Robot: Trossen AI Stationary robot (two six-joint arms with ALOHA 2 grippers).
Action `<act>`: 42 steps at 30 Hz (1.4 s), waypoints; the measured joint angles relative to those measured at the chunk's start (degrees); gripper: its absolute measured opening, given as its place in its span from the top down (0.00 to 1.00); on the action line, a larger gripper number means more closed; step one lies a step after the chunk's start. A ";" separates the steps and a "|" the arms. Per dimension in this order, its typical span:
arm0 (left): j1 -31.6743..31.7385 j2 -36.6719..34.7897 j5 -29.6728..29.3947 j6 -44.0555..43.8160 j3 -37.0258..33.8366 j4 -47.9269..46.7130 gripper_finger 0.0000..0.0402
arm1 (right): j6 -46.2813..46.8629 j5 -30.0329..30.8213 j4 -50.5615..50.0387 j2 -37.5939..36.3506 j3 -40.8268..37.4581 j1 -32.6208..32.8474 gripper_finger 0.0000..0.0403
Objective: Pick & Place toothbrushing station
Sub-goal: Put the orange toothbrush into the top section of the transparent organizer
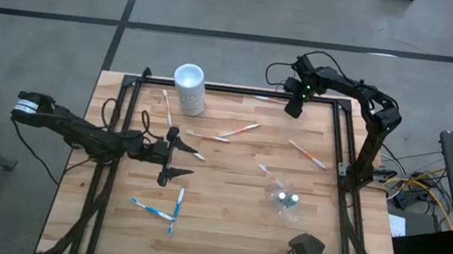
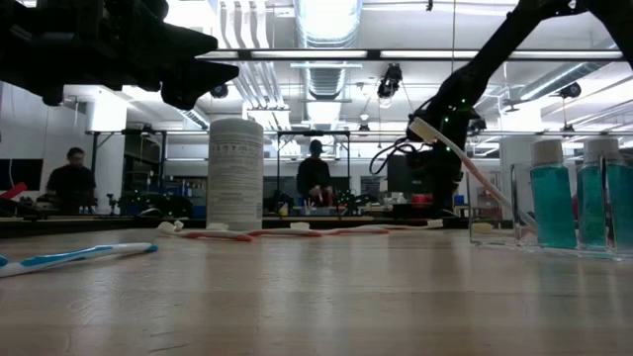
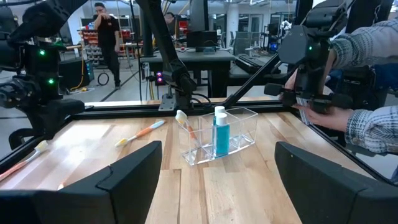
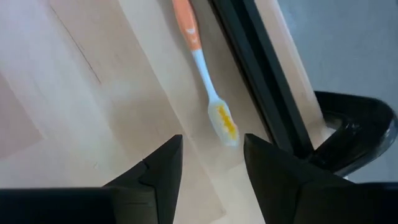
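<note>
The see-through plastic cup (image 1: 287, 199) stands right of the table's centre with two small blue bottles (image 3: 220, 134) in it. An orange-and-white toothbrush (image 3: 187, 129) leans in it, head up. My right gripper (image 4: 211, 158) is partly open and closing, pointing down, at the far edge just above the yellow-bristled head of an orange toothbrush (image 4: 205, 74). That brush lies flat along the black rail. My left gripper (image 1: 190, 163) waits open and level at the table's left middle, facing the cup. Several more orange (image 1: 239, 130) and blue (image 1: 153, 210) brushes lie scattered on the wood.
A tall white cup (image 1: 189, 88) stands at the far left. A black frame rail (image 4: 261, 81) runs along the far edge beside the brush. A person's hand and plaid sleeve (image 3: 357, 121) show past the table's right side. There is bare wood near the front edge.
</note>
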 joint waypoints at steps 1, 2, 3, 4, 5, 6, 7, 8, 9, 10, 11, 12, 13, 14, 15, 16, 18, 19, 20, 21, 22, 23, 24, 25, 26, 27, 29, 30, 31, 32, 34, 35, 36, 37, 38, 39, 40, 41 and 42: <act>-0.01 -0.01 0.00 0.00 0.02 0.00 0.21 | 0.00 0.14 0.24 0.00 -0.29 0.00 0.60; -0.02 -0.02 0.00 0.00 0.02 0.00 0.21 | 0.01 0.35 0.89 0.00 -0.68 0.00 0.61; 0.00 -0.02 0.00 -0.01 0.01 0.00 0.21 | 0.02 0.39 1.54 0.00 -1.08 -0.02 0.61; -0.02 -0.02 0.00 0.00 0.01 0.00 0.21 | 0.00 0.41 2.36 0.00 -1.55 -0.04 0.61; -0.01 -0.02 0.00 -0.02 0.02 0.00 0.21 | -0.08 0.40 3.42 0.00 -2.05 -0.02 0.62; -0.01 -0.02 0.00 0.00 0.01 0.00 0.21 | -0.04 0.41 4.61 0.00 -2.54 0.00 0.62; -0.02 -0.02 0.00 0.00 0.02 0.00 0.21 | 0.26 0.41 5.43 0.00 -2.81 0.00 0.63; -0.02 -0.02 -0.02 0.00 0.02 0.00 0.21 | 0.58 0.41 6.06 0.00 -3.01 -0.02 0.63; -0.02 0.00 -0.02 -0.02 0.02 0.00 0.21 | 0.73 0.41 6.68 0.00 -3.24 0.00 0.63; -0.02 -0.02 -0.02 0.00 0.00 0.00 0.21 | 0.72 0.42 7.06 0.00 -3.45 0.00 0.64; -0.02 -0.02 -0.02 0.00 0.02 0.00 0.21 | 0.67 0.44 7.18 0.01 -3.62 -0.03 0.64; -0.02 -0.02 0.00 -0.02 0.02 0.00 0.21 | 0.46 0.45 7.26 0.03 -3.75 -0.05 0.64; -0.02 -0.02 -0.01 -0.01 0.02 0.00 0.21 | 0.26 0.47 7.46 0.04 -3.91 -0.11 0.64; -0.02 -0.02 -0.02 -0.02 0.02 0.00 0.21 | 0.25 0.48 7.61 0.04 -4.04 -0.11 0.65; -0.01 -0.02 -0.02 -0.01 0.02 0.00 0.21 | 0.27 0.48 7.73 0.04 -4.23 -0.16 0.65; -0.01 -0.02 0.00 0.00 0.02 0.00 0.21 | 0.31 0.49 7.68 0.04 -4.47 -0.29 0.65; -0.02 -0.02 -0.02 -0.02 0.02 0.00 0.21 | 0.31 0.50 7.83 0.04 -4.96 -0.31 0.66; -0.02 0.00 0.00 0.00 0.02 0.00 0.21 | 0.33 0.50 8.27 0.04 -5.32 -0.31 0.66; 0.00 -0.02 0.00 0.00 0.02 0.00 0.21 | 0.35 0.48 8.58 0.04 -5.67 -0.32 0.66; -0.01 -0.02 0.00 -0.01 0.02 0.00 0.21 | 0.36 0.45 8.86 0.04 -6.04 -0.31 0.66; -0.01 -0.01 0.00 0.00 0.02 0.00 0.21 | 0.37 0.42 9.10 0.04 -6.42 -0.31 0.66; 0.00 -0.01 -0.01 -0.01 0.02 0.00 0.21 | 0.37 0.41 9.37 0.04 -6.76 -0.31 0.66; -0.02 -0.02 0.00 -0.01 0.02 0.00 0.21 | 0.42 0.39 9.87 0.04 -7.09 -0.31 0.66; -0.02 -0.02 -0.01 0.00 0.02 -0.01 0.21 | 0.50 0.39 10.13 0.04 -7.36 -0.31 0.66; -0.01 -0.02 -0.02 0.00 0.02 -0.02 0.21 | 0.50 0.38 10.16 0.04 -7.52 -0.32 0.66; 0.00 -0.02 -0.02 -0.02 0.02 -0.02 0.21 | 0.52 0.25 10.17 0.04 -7.63 -0.36 0.67; 0.00 -0.02 0.00 -0.01 0.02 0.00 0.21 | 0.50 -0.89 10.42 0.04 -7.83 -0.37 0.67; -0.01 -0.02 0.00 -0.01 0.02 -0.02 0.21 | 0.50 -0.96 10.47 0.04 -7.98 -0.37 0.68; -0.01 -0.02 0.00 0.00 0.02 -0.02 0.21 | 0.50 -0.98 10.52 0.04 -8.15 -0.37 0.68; -0.02 -0.02 -0.01 0.00 0.02 -0.02 0.21 | 0.50 -1.01 10.67 0.04 -8.29 -0.37 0.69; 0.00 -0.02 0.00 0.00 0.00 -0.02 0.21 | 0.50 -1.14 11.01 0.04 -8.50 -0.37 0.70; 0.00 0.00 0.00 0.00 0.02 -0.02 0.21 | 0.50 -1.15 11.16 0.04 -8.61 -0.37 0.71; -0.02 -0.02 0.00 0.00 0.00 -0.02 0.21 | 0.50 -1.22 11.29 0.04 -8.77 -0.37 0.71; -0.01 -0.02 0.00 0.00 0.01 -0.02 0.21 | 0.50 -1.32 11.44 0.04 -8.92 -0.37 0.72; -0.01 -0.02 0.00 0.00 0.01 -0.02 0.21 | 0.50 -1.40 11.56 0.02 -9.07 -0.37 0.73; 0.00 -0.02 0.00 -0.02 0.02 0.00 0.21 | 0.48 -1.60 11.62 0.02 -9.15 -0.37 0.74; -0.02 -0.02 -0.02 0.00 0.02 -0.02 0.21 | 0.50 -1.73 11.66 -0.02 -9.23 -0.37 0.75; -0.01 -0.01 0.00 -0.01 0.02 -0.02 0.21 | 0.49 -1.82 11.69 -0.02 -9.28 -0.37 0.76; -0.01 -0.02 0.00 0.00 0.02 -0.02 0.21 | 0.48 -1.86 11.68 -0.02 -9.31 -0.37 0.78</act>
